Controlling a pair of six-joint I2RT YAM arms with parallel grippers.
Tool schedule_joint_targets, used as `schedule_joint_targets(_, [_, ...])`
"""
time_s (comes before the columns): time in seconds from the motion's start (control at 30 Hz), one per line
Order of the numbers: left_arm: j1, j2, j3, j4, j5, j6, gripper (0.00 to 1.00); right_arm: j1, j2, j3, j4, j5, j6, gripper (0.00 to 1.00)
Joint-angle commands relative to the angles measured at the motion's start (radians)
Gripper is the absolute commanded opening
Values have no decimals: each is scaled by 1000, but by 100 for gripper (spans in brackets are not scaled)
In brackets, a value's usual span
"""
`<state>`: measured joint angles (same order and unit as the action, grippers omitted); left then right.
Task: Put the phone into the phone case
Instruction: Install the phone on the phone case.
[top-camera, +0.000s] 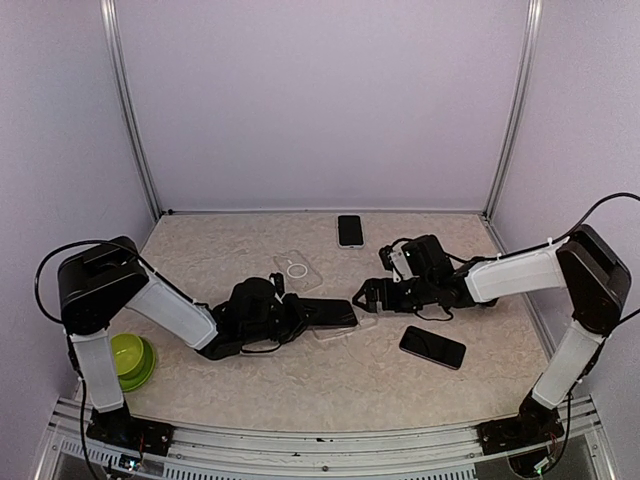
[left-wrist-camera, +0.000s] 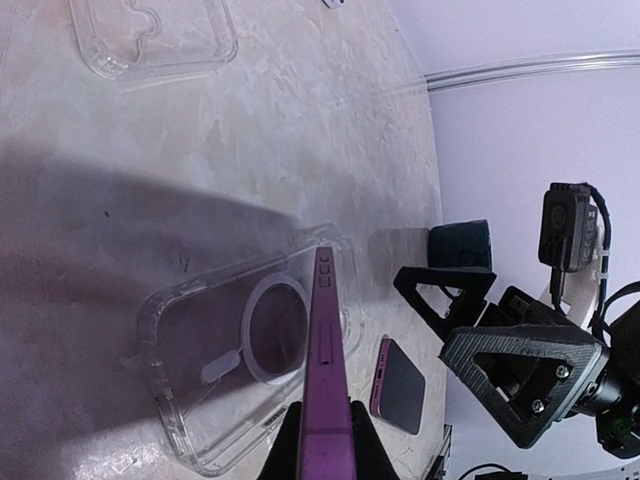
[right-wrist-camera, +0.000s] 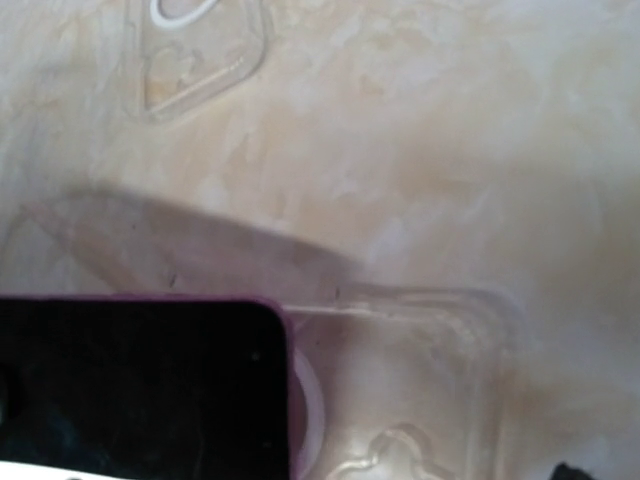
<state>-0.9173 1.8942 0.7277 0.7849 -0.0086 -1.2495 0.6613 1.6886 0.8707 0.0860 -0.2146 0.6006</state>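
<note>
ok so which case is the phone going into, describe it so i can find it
Look at the middle of the table, between the left gripper and the right gripper. A clear case lies flat there, partly under the purple phone held by the left one. The other clear case lies farther back with nothing over it.

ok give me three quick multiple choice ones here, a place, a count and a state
1. Where is the green bowl? A) by the left arm's base B) at the back wall C) between the grippers
2. How many clear cases are there? A) one B) two C) four
3. What is the left gripper doing? A) open, empty B) shut on the bowl C) shut on the purple phone
Answers: 1 A, it sits at the near left corner; 2 B, one under the phone, one further back; 3 C, it clamps the phone's flat faces.
</note>
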Motion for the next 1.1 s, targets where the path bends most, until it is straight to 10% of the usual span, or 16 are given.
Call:
schedule_joint_targets(0.0, [-6,26,63,41,1,-32,0,-8,37,31,25,-32,4,100])
schedule_joint_targets(1.07, [-6,125,126,-80,44,-177,0,13,113,-39,176,-158,-15,100])
